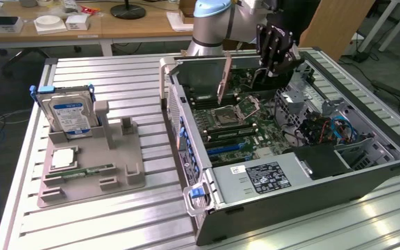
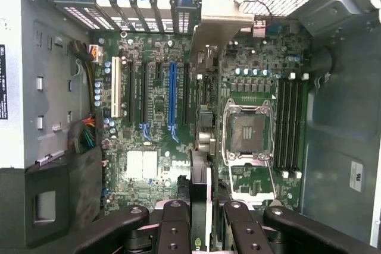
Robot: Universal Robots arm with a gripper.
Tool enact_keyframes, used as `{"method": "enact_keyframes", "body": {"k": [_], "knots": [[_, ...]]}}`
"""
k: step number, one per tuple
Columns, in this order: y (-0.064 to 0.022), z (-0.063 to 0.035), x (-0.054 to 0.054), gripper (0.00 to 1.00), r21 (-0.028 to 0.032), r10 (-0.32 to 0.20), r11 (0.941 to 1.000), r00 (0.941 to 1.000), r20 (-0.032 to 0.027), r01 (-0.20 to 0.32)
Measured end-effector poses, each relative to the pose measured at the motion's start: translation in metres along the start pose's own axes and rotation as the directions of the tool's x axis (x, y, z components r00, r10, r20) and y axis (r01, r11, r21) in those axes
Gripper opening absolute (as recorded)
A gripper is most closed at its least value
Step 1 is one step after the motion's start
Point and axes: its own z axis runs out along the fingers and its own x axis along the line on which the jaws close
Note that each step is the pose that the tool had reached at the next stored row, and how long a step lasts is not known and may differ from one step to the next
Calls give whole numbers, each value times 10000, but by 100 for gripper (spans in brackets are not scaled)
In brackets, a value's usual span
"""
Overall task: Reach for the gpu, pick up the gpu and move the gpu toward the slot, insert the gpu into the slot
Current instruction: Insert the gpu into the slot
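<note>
Fig. Hand (image 2: pixel 205 227) clamped on the gpu (image 2: pixel 204 147). I hold the card edge-down, with its bracket at the end far from the hand, so its connector runs parallel to the long blue slot (image 2: pixel 172 96) below, just beside its line.

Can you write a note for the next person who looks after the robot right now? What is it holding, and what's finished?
Gripper: shut on the gpu.
Gpu: held on edge above the open computer case, over the motherboard, beside the long blue slot, which lies bare.
Done: gpu reached, picked up, brought to the board.
Left: insertion. The card is not yet seated in a slot.
</note>
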Motion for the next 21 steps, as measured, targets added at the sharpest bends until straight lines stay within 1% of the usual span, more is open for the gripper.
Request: {"method": "enact_keyframes", "body": {"k": [6, 10, 13, 18, 21], "knots": [[36, 62, 41, 26, 3, 3, 10000, 10000, 3, -3], [106, 111, 47, 26, 1, 10, 10000, 10000, -1, -10], [150, 161, 48, 26, 11, 130, 9999, 9999, -1, -130], [157, 199, 75, 26, 15, 229, 9997, 9997, -2, -229], [165, 244, 83, 26, 22, 366, 9993, 9993, -3, -366]]}}
